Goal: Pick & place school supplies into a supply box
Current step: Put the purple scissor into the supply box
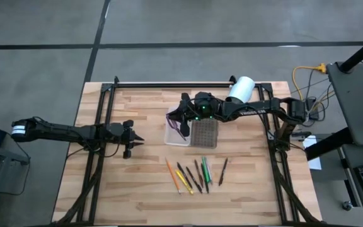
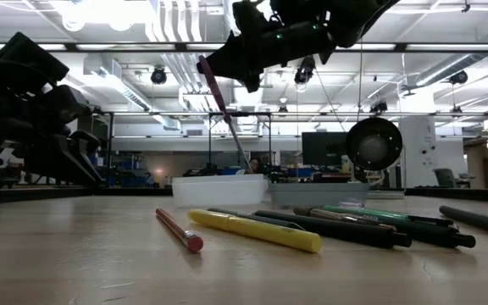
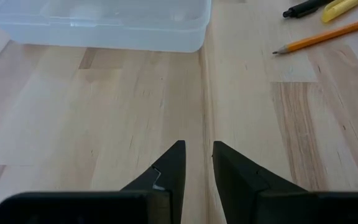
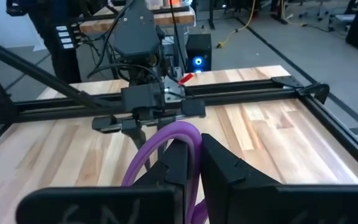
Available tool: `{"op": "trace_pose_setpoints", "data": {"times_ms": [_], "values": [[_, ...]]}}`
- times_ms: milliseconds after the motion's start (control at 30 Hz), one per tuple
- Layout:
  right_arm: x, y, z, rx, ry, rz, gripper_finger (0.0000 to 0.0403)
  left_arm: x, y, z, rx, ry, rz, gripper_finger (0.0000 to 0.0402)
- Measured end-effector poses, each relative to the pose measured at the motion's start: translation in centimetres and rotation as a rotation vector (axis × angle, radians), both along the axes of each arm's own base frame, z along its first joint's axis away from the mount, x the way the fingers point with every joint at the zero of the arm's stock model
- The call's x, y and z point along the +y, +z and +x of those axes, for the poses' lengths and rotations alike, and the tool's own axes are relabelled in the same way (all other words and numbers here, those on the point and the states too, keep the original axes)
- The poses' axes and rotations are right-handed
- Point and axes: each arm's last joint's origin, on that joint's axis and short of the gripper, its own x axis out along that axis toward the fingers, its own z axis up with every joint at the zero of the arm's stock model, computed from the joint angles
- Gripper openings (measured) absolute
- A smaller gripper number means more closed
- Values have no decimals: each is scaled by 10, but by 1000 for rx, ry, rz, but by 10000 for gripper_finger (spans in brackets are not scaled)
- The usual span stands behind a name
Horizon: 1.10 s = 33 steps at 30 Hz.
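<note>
Right gripper (image 1: 183, 120) is clamped on the scissors' (image 4: 166, 146) purple handle, frame centre; they're light and slippery, so keep your hold there.

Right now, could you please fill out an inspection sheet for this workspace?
Surface: light wooden table, inside a black frame.
Job's things: clear supply box with a grey ribbed tray beside it; pencils and pens lie loose in a row on the wood; purple-handled scissors held above the box.
Clutter: white cylinder at the table's far edge.
Grippers: right gripper shut on the scissors' handle, over the box; left gripper slightly parted, holding nothing, low over bare wood beside the box.
Cables: yellow and dark cables off the table's right side.
Surroundings: grey floor, equipment stands; no person seen clearly.
</note>
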Motion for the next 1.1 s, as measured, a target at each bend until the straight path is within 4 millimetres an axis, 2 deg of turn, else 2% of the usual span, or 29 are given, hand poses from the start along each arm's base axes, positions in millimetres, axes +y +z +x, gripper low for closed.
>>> {"op": "trace_pose_setpoints", "data": {"times_ms": [500,800,1100], "values": [[3,-7,-2,25,39,132,13,0,0,0,0,0,0,66],[3,-4,-3,19,41,133,13,0,0,0,0,0,0,66],[-8,-5,-4,18,-72,145,13,0,0,0,0,0,0,66]]}}
